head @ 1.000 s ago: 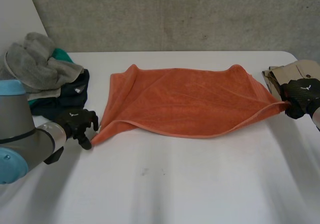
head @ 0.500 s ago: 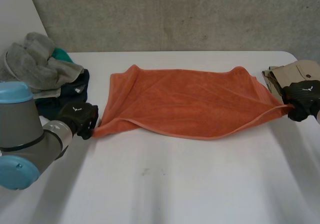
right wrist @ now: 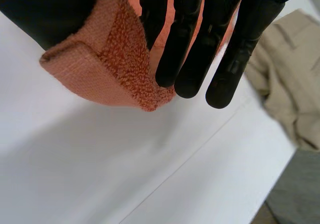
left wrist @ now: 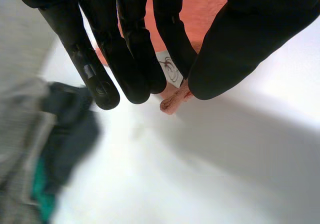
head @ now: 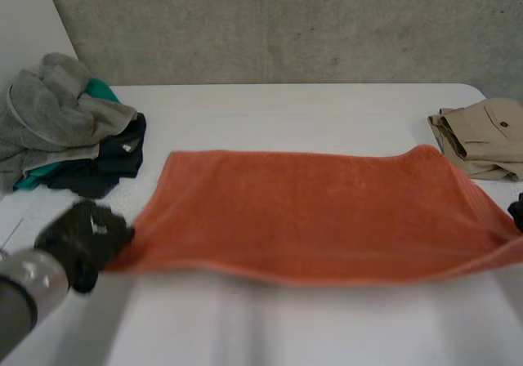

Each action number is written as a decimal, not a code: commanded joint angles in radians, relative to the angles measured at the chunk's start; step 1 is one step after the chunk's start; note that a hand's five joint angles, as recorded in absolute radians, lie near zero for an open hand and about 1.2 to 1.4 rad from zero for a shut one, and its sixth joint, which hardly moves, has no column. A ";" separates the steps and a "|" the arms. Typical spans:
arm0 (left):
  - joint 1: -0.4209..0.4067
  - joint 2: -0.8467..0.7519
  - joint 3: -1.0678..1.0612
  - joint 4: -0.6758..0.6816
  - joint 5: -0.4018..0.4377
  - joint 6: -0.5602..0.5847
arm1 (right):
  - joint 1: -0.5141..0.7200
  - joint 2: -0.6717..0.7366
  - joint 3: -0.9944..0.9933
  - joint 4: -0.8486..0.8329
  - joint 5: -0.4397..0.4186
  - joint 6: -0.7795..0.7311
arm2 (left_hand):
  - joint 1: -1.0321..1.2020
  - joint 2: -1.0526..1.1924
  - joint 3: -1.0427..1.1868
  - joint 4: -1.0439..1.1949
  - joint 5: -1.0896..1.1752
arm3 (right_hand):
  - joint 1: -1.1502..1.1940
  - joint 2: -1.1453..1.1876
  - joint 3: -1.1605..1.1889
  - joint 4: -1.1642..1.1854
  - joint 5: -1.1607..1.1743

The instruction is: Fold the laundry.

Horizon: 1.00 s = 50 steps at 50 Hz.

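Orange towel (left wrist: pixel 175 100): in the left wrist view we see one corner of it pinched between the fingers and thumb of the left hand (left wrist: pixel 130 49). A small white label (left wrist: pixel 170 70) is sewn on there. It has a dark mark, maybe a drawing, but we cannot read it. Near the hand is a pile of clothes (left wrist: pixel 60 149).

In the right wrist view the right hand (right wrist: pixel 190 44) squeezes another corner of the towel (right wrist: pixel 110 64) between thumb and fingers. A folded tan garment (right wrist: pixel 285 79) lies near.

In the head view the towel (head: pixel 319 211) is held up, stretched flat between the left hand (head: pixel 82 239) and the right hand (head: pixel 518 213), over the white table (head: pixel 270 104). Half a second ago it lay rumpled on the table. Behind is a grey concrete floor (head: pixel 286 23).
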 commanded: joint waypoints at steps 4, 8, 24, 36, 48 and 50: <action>-0.028 -0.128 0.038 0.010 -0.002 0.009 | -0.006 0.205 -0.047 -0.137 -0.003 0.143 | 0.248 0.199 0.205 0.199 0.237 | 0.333 0.213 0.207 0.202 0.229; -0.037 -0.243 0.139 0.091 -0.007 -0.001 | 0.026 0.249 -0.064 -0.242 0.001 0.264 | 0.248 0.199 0.205 0.199 0.237 | 0.333 0.213 0.207 0.202 0.229; -0.114 -0.708 0.627 0.455 -0.100 -0.067 | 0.195 0.366 -0.163 -0.670 0.204 0.470 | 0.248 0.199 0.205 0.199 0.237 | 0.333 0.213 0.207 0.202 0.229; -0.124 -0.894 0.879 0.746 -0.099 -0.059 | 0.309 0.430 -0.274 -0.977 0.240 0.571 | 0.248 0.199 0.205 0.199 0.237 | 0.333 0.213 0.207 0.202 0.229; -0.092 -0.690 1.163 1.031 -0.165 -0.194 | 0.389 0.257 -0.398 -1.612 0.354 0.909 | 0.248 0.199 0.205 0.199 0.237 | 0.333 0.213 0.207 0.202 0.229; -0.081 -0.650 1.134 1.036 -0.177 -0.223 | 0.390 0.251 -0.424 -1.593 0.369 0.915 | 0.248 0.199 0.205 0.199 0.237 | 0.333 0.213 0.207 0.202 0.229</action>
